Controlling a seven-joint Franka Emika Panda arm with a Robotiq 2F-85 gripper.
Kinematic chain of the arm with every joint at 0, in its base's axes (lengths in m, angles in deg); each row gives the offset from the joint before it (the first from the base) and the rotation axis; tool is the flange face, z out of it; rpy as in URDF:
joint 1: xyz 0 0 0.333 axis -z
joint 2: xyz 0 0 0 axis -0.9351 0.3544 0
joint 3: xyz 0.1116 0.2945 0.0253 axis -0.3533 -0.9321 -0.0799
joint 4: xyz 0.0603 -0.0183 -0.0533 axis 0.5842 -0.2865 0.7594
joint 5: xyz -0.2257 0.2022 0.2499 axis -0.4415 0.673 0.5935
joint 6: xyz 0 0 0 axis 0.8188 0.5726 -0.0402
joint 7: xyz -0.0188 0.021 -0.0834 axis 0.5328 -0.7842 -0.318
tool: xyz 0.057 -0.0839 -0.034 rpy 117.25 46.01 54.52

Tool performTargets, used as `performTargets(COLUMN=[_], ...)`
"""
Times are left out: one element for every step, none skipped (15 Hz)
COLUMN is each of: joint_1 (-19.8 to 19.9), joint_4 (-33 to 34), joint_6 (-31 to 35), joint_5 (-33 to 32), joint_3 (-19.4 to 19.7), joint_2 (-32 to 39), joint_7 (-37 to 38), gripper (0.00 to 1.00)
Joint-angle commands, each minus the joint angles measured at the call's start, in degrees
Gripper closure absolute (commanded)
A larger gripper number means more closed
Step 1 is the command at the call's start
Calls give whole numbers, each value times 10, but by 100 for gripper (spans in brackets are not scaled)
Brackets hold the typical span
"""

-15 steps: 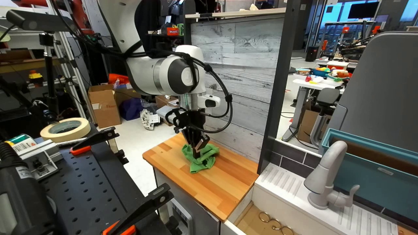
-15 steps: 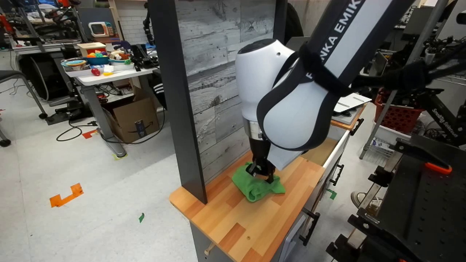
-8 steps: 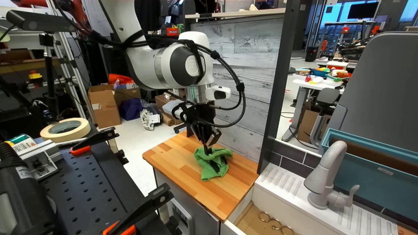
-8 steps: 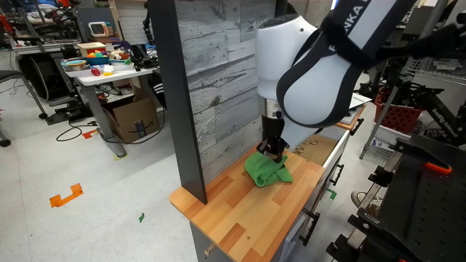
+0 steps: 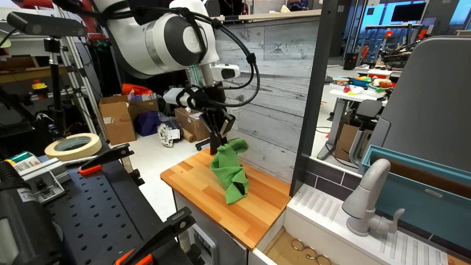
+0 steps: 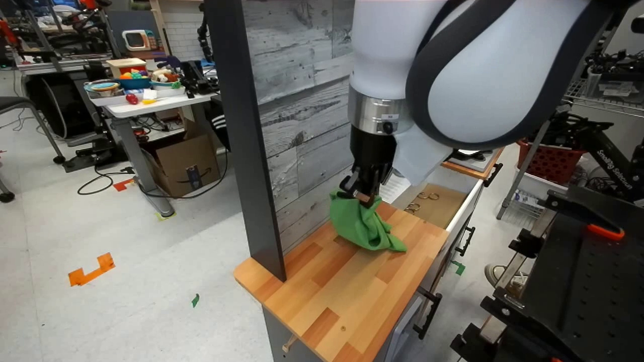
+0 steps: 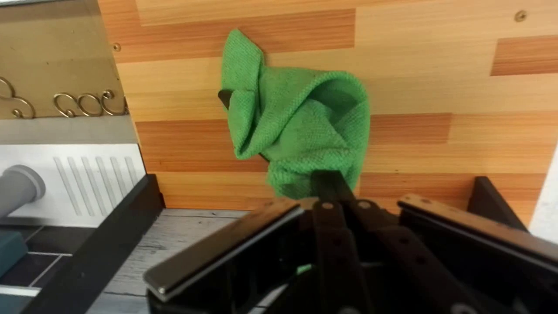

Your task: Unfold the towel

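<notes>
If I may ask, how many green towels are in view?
1: the green towel, hanging from the gripper over the wooden countertop, in all three views; its folds could hide another.

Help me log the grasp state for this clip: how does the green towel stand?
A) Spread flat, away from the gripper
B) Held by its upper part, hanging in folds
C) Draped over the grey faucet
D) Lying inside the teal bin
B: in both exterior views the gripper is shut on the upper part of the green towel, which hangs in folds over the wooden top.
</notes>
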Motion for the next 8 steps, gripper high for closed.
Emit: performTargets(joint_1=[-37, -45, -48, -50, -53, -53, -52, -51], joint_4=[18, 25, 35, 46, 54, 67, 79, 91], joint_6=[-13, -16, -19, -24, -30, -34, -37, -40], joint_5=[-22, -30, -35, -38, -41, -43, -44, -44], joint_3=[7, 8, 5, 1, -1, -5, -9, -12], joint_2=[17, 28, 43, 58, 71, 88, 104, 118], joint_7=[-9, -10, -14, -20, -23, -30, -37, -46], gripper=[100, 100, 100, 100, 100, 100, 100, 100])
